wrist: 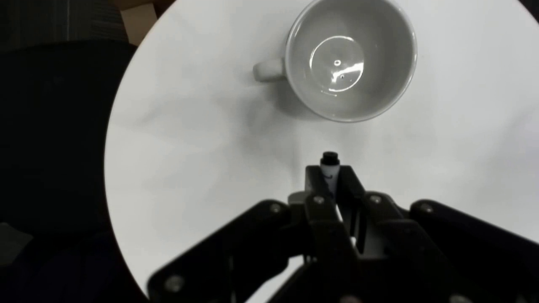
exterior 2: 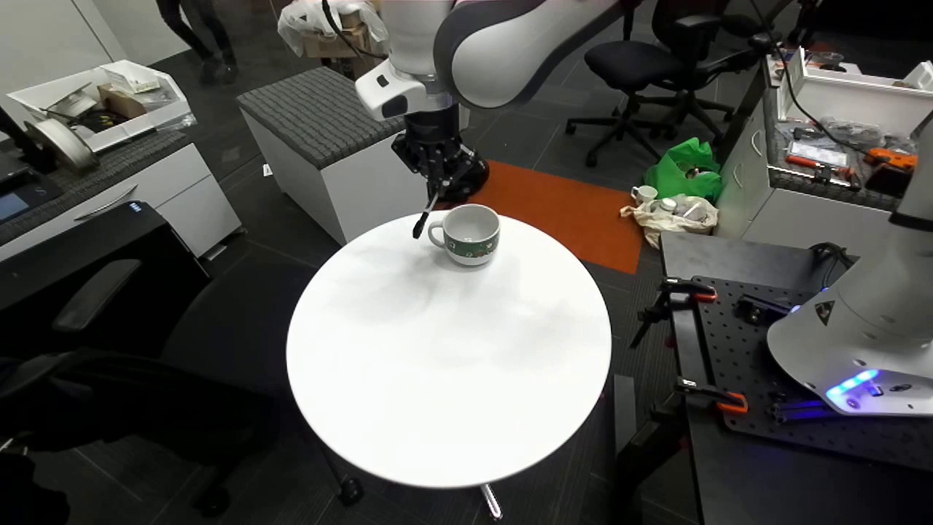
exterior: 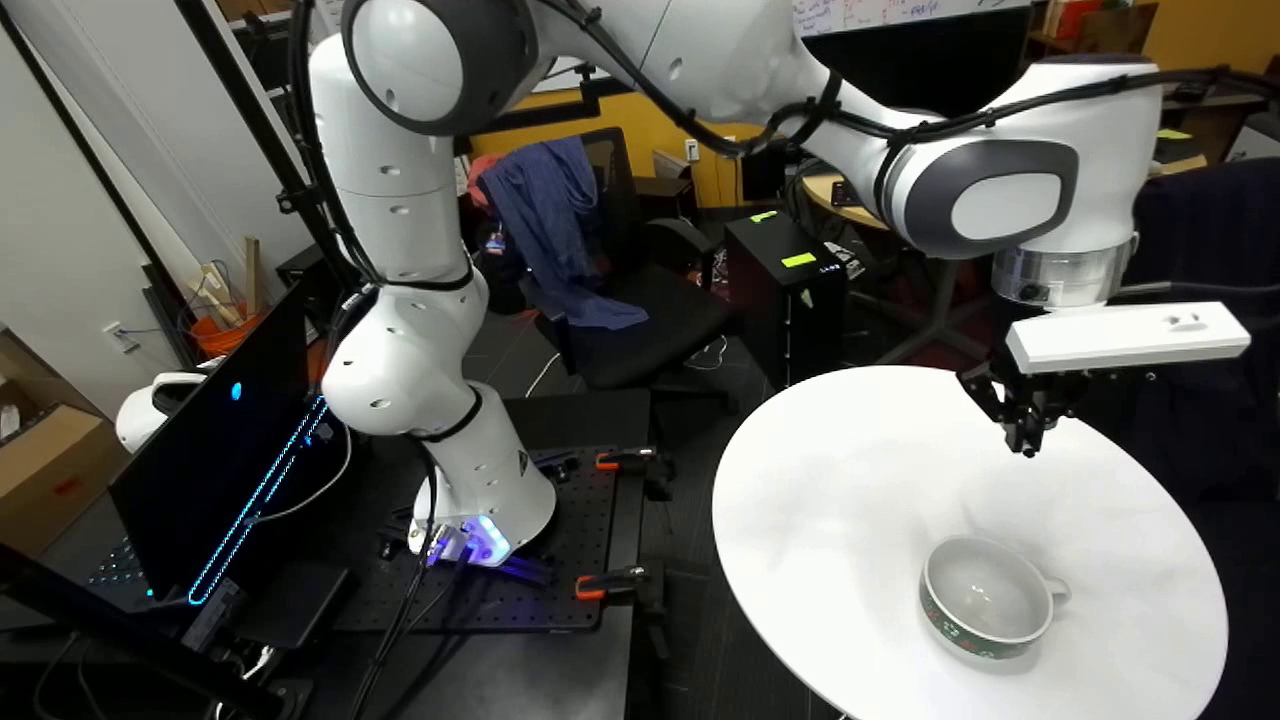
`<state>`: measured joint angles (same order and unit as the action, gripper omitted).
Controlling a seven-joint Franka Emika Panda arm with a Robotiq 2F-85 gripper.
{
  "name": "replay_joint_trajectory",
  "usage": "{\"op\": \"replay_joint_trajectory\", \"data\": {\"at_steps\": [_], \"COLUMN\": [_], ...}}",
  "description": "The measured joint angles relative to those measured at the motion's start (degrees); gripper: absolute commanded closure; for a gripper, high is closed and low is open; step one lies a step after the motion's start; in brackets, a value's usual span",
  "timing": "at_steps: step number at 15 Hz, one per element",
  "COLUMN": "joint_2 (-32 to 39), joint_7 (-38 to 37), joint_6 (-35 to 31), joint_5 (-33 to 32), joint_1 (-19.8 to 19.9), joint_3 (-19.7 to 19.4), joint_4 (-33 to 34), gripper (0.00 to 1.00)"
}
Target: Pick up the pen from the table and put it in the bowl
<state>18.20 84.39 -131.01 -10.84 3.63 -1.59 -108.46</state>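
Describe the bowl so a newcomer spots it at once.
Start at the large round table with the plain white top. On it, near the black gripper holding a slim white pen with a black end, stands a round, glossy white bowl. What sets it apart from both: a looped side handle and a green patterned band.

Glossy ceramic bowl (wrist: pixel 351 63), smooth table (exterior 2: pixel 448 364)

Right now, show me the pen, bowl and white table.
Pen (wrist: pixel 330 171), in the wrist view: white part near its dark end.
Bowl (exterior 2: pixel 471 249), in an exterior view: green patterned band.
White table (exterior 2: pixel 448 357), in an exterior view: its top.
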Motion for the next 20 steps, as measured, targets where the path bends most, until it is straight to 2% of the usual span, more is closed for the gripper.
{"op": "replay_joint_trajectory", "data": {"at_steps": [7, 10, 20], "joint_2": [0.1, 0.1, -1.4], "joint_7": [-14.5, -19.3, -28.1], "joint_6": [0.3, 2.3, 14.6], "joint_5": [-11.6, -15.6, -18.1], "joint_1": [-0.1, -0.3, -0.3], "joint_3": [-1.8, -2.0, -2.4], "joint_4": [-1.1, -1.7, -4.9], "gripper": [0.97, 0.97, 0.97]}}
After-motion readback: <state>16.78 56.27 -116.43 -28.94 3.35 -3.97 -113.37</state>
